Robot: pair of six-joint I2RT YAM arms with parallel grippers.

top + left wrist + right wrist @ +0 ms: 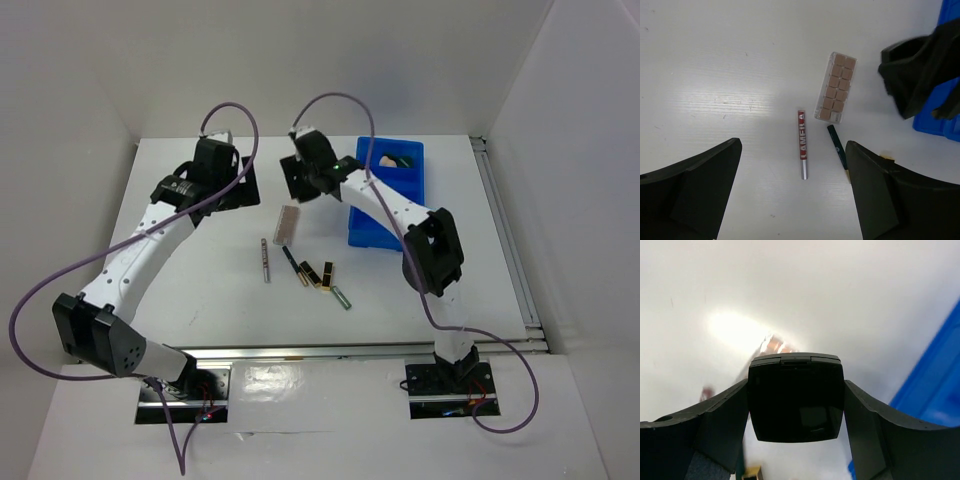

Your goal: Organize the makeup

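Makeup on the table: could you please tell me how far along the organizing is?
Done: a sponge and a green pad lie in the bin. In hand: the right gripper holds the compact. Left: the palette, a red pencil, a dark pencil, two lipsticks and a tube lie on the table.

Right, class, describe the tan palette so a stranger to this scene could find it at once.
Find the blue bin on the right side of the table. Just left of its near corner lies the tan palette, farthest back of the loose items. Its neighbours are slim pencils; it alone is a wide flat case with rows of tan squares.
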